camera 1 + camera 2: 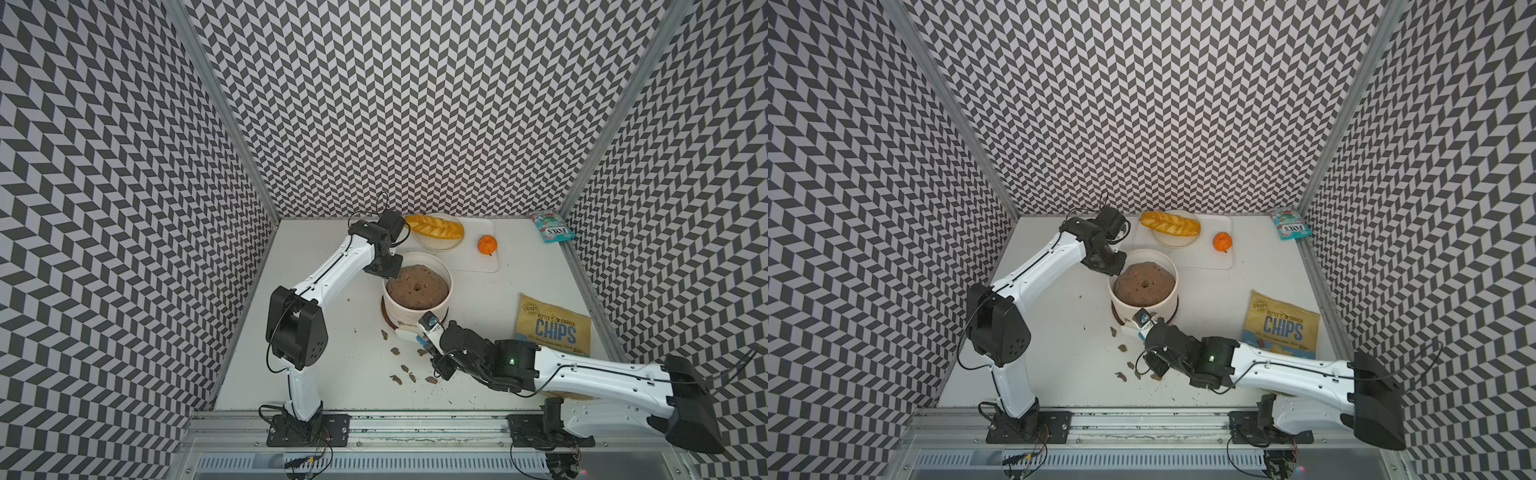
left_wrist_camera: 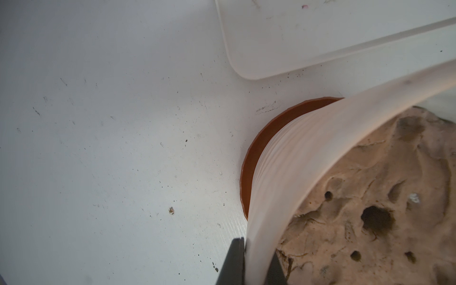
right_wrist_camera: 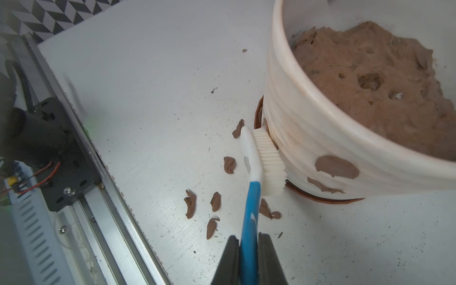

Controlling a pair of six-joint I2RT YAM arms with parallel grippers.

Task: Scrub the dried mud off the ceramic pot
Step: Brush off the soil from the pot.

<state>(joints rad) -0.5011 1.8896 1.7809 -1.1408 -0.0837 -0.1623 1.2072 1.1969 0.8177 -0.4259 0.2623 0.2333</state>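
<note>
brush pressed to pot wall, both grippers clamped

the right gripper (image 3: 249, 259) is closed tight on the blue handle of a white-headed brush (image 3: 254, 192). the bristles are pressed flat against the lower ribbed wall of the ceramic pot (image 3: 308, 138), just above its brown saucer (image 2: 248, 177). the left gripper (image 2: 256, 269) pinches the pot's thick rim on the far left side, with one finger outside the wall and one inside beside the soil (image 2: 370, 185).

the pot stands mid-table, just in front of a white board (image 1: 478, 257). two patches of dried mud (image 3: 336, 166) cling to the wall beside the bristles. more of it lies in loose pieces on the table (image 1: 332, 374) between the pot and the front rail (image 3: 98, 197).

bare tabletop opens on the robot's left of the pot. a chips bag (image 1: 555, 326) lies on the right, apart from the pot.
</note>
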